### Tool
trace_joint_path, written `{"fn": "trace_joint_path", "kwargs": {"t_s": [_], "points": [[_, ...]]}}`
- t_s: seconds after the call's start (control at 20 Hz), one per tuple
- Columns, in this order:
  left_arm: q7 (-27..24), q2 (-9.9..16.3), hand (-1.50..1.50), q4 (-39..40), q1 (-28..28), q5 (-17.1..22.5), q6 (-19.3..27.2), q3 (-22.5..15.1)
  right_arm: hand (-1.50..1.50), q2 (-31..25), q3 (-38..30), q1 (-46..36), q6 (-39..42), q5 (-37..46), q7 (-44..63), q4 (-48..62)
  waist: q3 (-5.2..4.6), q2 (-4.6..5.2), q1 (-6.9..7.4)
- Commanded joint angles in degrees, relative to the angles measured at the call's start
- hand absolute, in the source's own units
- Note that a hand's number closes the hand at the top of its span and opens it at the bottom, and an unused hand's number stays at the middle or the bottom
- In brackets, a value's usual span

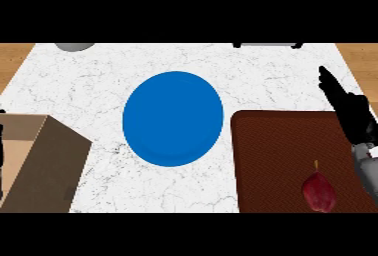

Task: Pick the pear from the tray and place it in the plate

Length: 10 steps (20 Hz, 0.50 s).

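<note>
Right now we see our right hand (348, 107) at the view's right edge, fingers straight and spread upward, over the far right side of the brown tray (273, 150) and holding nothing. Our dark red pear (319, 192) lies on the tray near its lower right corner, stem pointing up the view, well apart from the hand. Left of the tray, our blue plate (173, 118) sits on the marble counter (88, 95). A cardboard box (44, 165) stands at lower left.

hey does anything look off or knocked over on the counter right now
Nothing stands out. The red pear lies intact on the brown tray, the blue plate sits flat and bare beside it, and the right hand is above the tray.
</note>
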Motion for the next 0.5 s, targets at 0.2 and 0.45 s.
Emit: {"fn": "trace_joint_path", "kwargs": {"t_s": [0.2, 0.45], "points": [[-0.8, 1.0, 0.00, -11.4, 0.8, 3.9, -5.4, -7.1, -1.50, 13.1, -17.8, -3.3, -14.2, -17.4, 4.6, -1.9, 1.07, 0.39, -5.63], [-1.5, 1.1, 0.00, -17.0, 1.3, 7.6, -7.8, -13.2, 1.50, 7.6, -5.4, 2.9, -18.8, 1.7, 8.2, 2.1, 0.53, 1.49, -4.83]]}}
